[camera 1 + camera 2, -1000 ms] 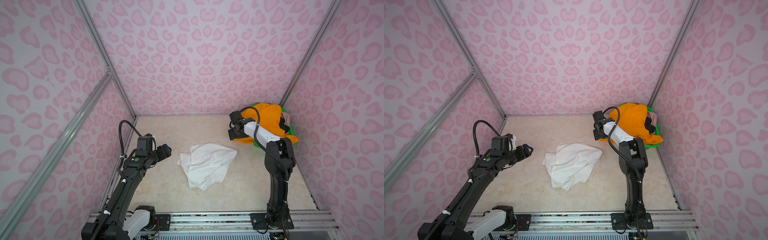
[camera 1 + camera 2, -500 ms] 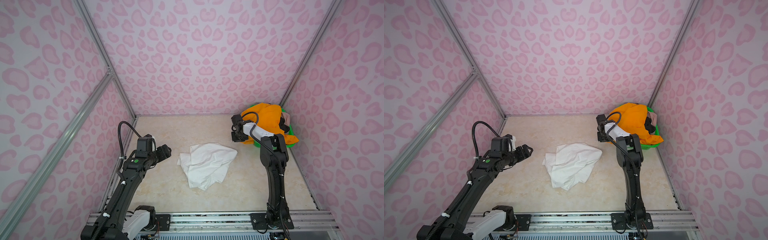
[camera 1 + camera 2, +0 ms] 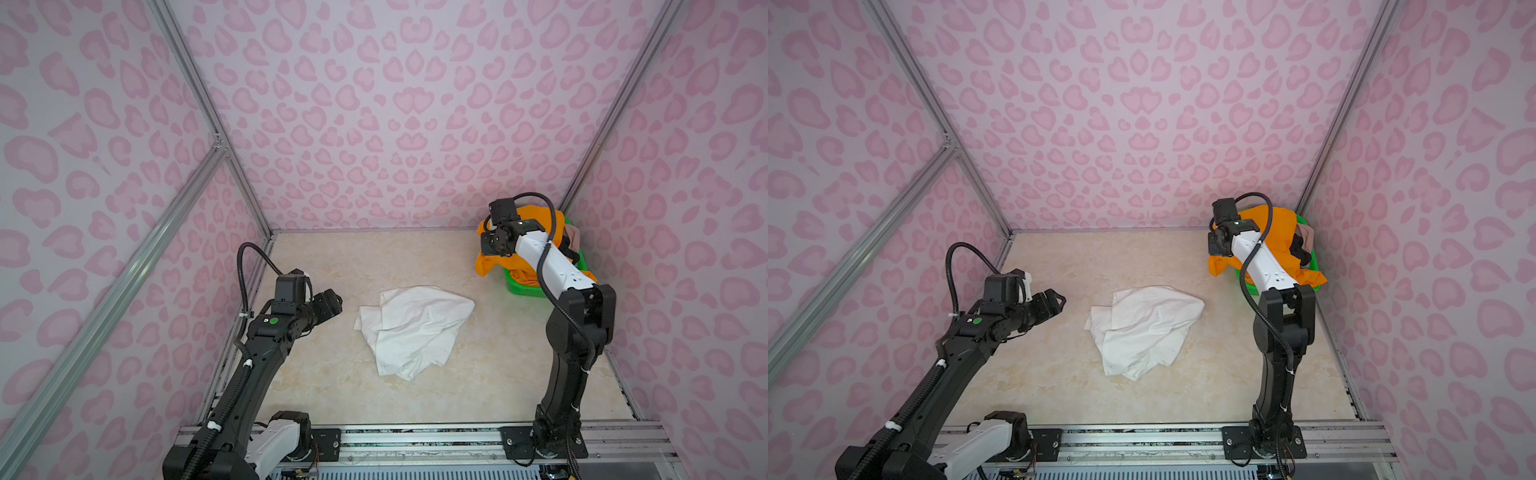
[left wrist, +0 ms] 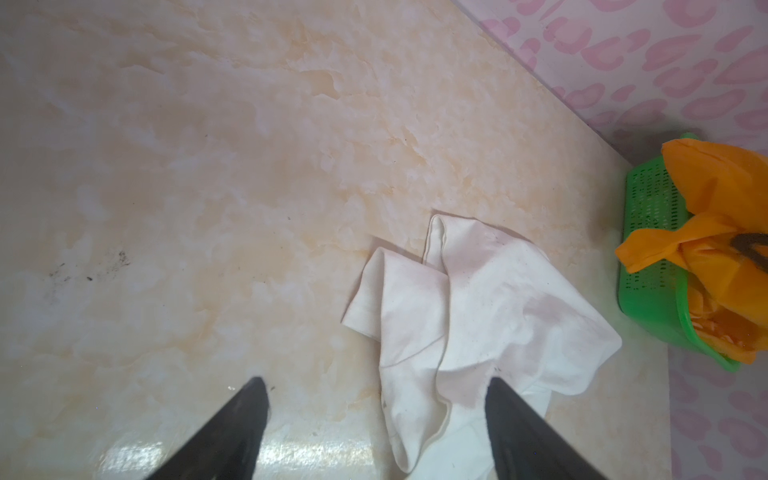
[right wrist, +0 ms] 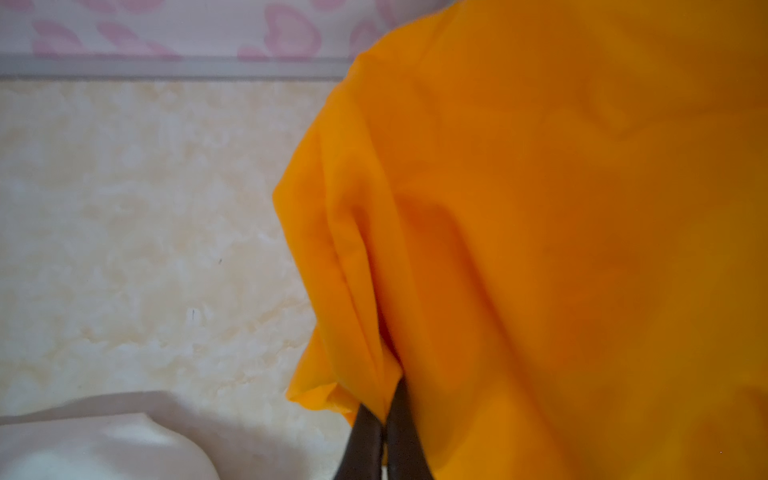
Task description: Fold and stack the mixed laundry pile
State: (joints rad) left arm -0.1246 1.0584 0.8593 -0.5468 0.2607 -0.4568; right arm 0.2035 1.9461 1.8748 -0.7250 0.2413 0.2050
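**Right wrist: thin pinch on orange shorts [image 5: 540, 208], slip/drag risk**

Right wrist. Right gripper [image 5: 382, 401] is clenched on a narrow fold at the shorts' edge, w/ v. little cloth btw the fingers. Fabric looks thin, smooth and slick, hanging in long soft creases. Risk: a small bite on slick cloth means the fold could slide out on the lift.

Top views. In both top views the shorts are draped over the green mesh basket [image 3: 521, 286] in the far right corner. One flap spills over the rim toward the table [image 3: 374, 257]. Beige-pink piece [image 3: 575, 235] and black piece [image 3: 1299, 249] sit at the wall side of the basket.
- Risk: most of the shorts rest on light plastic, so a pull may drag or tip the basket, or haul the other pieces out w/ it.
- White T-shirt [image 3: 415, 328] lies mid-table, crumpled and unfolded, well apart from the basket.
- Left gripper [image 3: 1057, 301] has its jaws spread and empty, near the shirt's left edge.

Left wrist. Fingers are wide apart w/ nothing btw them. Shirt cloth is matte and cotton-like, in overlapping layers; no print shows.
- Risk: a grab here prob. takes two layers, so the shirt won't spread flat.
- Basket wall is rigid and perforated. A dark drawstring [image 4: 750, 249] loops out of the shorts, a poss. snag on the mesh.
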